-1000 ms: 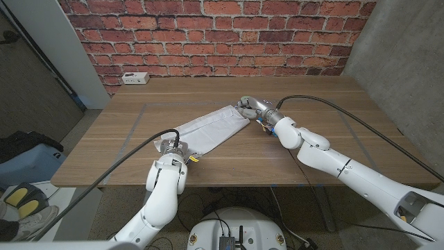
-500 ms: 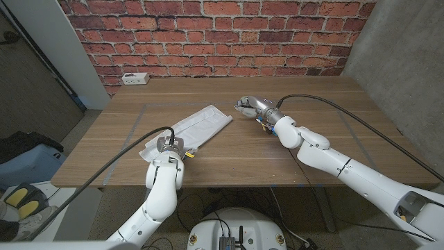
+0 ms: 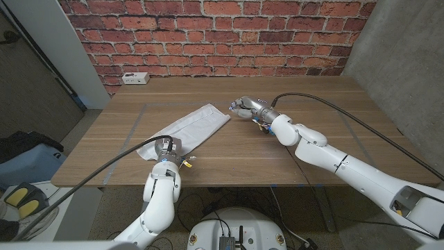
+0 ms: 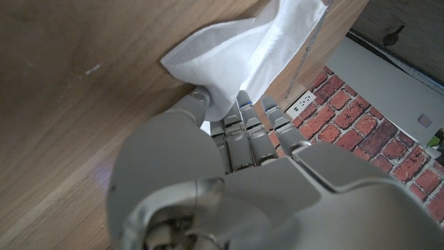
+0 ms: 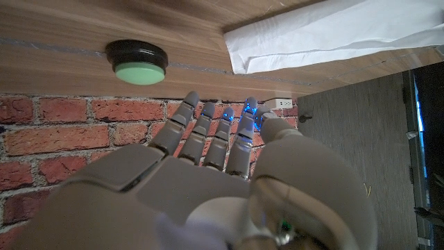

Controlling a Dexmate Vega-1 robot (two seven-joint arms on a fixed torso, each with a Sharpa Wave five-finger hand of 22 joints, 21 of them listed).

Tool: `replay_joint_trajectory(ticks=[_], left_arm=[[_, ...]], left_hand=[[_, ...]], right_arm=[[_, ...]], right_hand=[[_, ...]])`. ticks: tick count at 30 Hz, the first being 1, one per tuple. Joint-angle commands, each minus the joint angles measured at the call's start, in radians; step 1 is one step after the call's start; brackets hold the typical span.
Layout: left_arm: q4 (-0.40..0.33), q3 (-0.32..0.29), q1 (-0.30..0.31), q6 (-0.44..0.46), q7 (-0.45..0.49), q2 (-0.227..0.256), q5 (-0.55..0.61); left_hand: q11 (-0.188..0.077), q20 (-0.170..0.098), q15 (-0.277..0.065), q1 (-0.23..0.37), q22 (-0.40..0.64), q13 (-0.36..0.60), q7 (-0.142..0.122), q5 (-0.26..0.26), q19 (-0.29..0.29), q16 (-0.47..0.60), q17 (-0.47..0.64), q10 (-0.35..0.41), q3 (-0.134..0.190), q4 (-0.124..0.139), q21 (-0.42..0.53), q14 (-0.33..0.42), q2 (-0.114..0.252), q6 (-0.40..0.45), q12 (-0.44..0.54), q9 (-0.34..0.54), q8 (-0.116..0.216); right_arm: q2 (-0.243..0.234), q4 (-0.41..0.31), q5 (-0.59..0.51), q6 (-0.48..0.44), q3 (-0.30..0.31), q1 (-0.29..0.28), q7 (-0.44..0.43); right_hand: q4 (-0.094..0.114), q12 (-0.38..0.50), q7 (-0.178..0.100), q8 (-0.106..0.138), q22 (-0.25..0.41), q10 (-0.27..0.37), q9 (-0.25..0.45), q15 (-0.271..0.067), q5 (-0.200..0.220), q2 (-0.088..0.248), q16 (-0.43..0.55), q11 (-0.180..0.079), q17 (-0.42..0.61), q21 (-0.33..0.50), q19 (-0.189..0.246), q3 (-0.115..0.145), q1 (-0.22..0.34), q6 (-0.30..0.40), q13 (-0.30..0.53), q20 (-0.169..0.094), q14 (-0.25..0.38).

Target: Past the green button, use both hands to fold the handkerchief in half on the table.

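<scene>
The white handkerchief (image 3: 191, 128) lies as a long folded strip running from the table's near left toward the middle. My left hand (image 3: 166, 148) is at its near end. There, in the left wrist view, my fingers (image 4: 239, 128) pinch a lifted corner of the handkerchief (image 4: 243, 52). My right hand (image 3: 243, 107) hovers just right of the strip's far end, a small gap away, fingers apart and holding nothing. The right wrist view shows the green button (image 5: 137, 64) on its black base beyond the right hand (image 5: 208, 180), next to the handkerchief's end (image 5: 326, 35).
A white socket box (image 3: 133, 78) sits at the table's far left edge, in front of the brick wall. Faint tape lines (image 3: 135, 125) cross the wood left of the cloth. Black cables trail from both arms over the table's front.
The right hand has let go of the strip's far end and stays beside it. The left hand drew back toward the near edge, dragging the handkerchief leftward.
</scene>
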Motion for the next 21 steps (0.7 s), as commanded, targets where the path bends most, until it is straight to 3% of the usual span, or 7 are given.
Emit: replay_joint_trajectory(ticks=[1, 4, 12, 16, 21], left_arm=[[-0.007, 0.013, 0.009, 0.012, 0.152, 0.057, 0.006], [-0.018, 0.012, 0.017, 0.012, 0.179, 0.072, 0.002], [-0.057, 0.001, 0.028, -0.019, 0.154, 0.122, 0.049], [-0.077, -0.014, 0.036, -0.044, 0.159, 0.151, 0.052], [-0.096, -0.028, 0.039, -0.077, 0.172, 0.18, 0.056]], left_hand=[[-0.192, -0.006, -0.177, 0.013, 0.004, 0.005, -0.229, -0.003, 0.006, 0.006, 0.003, 0.187, -0.005, -0.003, 0.005, -0.001, -0.003, 0.223, 0.008, 0.142, 0.003], [-0.193, -0.007, -0.177, 0.015, 0.004, 0.006, -0.233, -0.003, 0.007, 0.006, 0.004, 0.187, -0.007, -0.002, 0.006, 0.002, -0.002, 0.228, 0.006, 0.142, 0.004], [-0.194, -0.006, -0.176, 0.019, 0.005, 0.009, -0.24, -0.001, 0.01, 0.009, 0.006, 0.19, -0.013, 0.001, 0.01, 0.011, -0.001, 0.228, 0.002, 0.141, 0.004], [-0.195, -0.005, -0.178, 0.022, 0.005, 0.011, -0.241, 0.001, 0.009, 0.009, 0.006, 0.191, -0.013, 0.003, 0.011, 0.016, 0.001, 0.23, 0.001, 0.141, 0.004], [-0.194, -0.005, -0.18, 0.026, 0.005, 0.014, -0.244, 0.003, 0.009, 0.012, 0.008, 0.193, -0.015, 0.004, 0.012, 0.023, 0.003, 0.231, -0.001, 0.141, 0.005]], right_arm=[[0.019, 0.033, -0.06, 0.027, -0.058, 0.068, 0.083], [0.03, 0.05, -0.078, 0.038, -0.074, 0.087, 0.098], [0.056, 0.093, -0.116, 0.074, -0.114, 0.131, 0.145], [0.069, 0.107, -0.142, 0.077, -0.139, 0.152, 0.181], [0.091, 0.139, -0.16, 0.092, -0.162, 0.174, 0.206]], right_hand=[[0.015, -0.004, -0.001, -0.007, 0.004, -0.023, 0.003, -0.065, -0.002, -0.018, -0.001, 0.019, 0.012, 0.0, -0.007, -0.006, -0.014, -0.028, 0.002, 0.003, -0.015], [0.025, -0.003, -0.002, -0.011, 0.003, -0.039, 0.004, -0.057, -0.009, -0.039, -0.003, 0.033, 0.014, 0.0, -0.013, -0.033, -0.045, -0.06, 0.002, 0.009, -0.03], [0.031, -0.004, -0.01, -0.008, 0.003, -0.063, 0.004, -0.057, -0.01, -0.042, -0.009, 0.024, 0.016, -0.003, -0.032, -0.054, -0.069, -0.079, 0.002, 0.013, -0.058], [0.024, -0.007, -0.02, -0.01, 0.003, -0.093, 0.004, -0.061, -0.007, -0.03, -0.022, -0.012, 0.014, -0.007, -0.055, -0.057, -0.068, -0.115, 0.002, 0.005, -0.103], [0.023, -0.009, -0.042, -0.012, 0.003, -0.129, 0.005, -0.066, -0.004, -0.012, -0.032, -0.031, 0.014, -0.012, -0.087, -0.053, -0.062, -0.16, 0.002, -0.01, -0.151]])
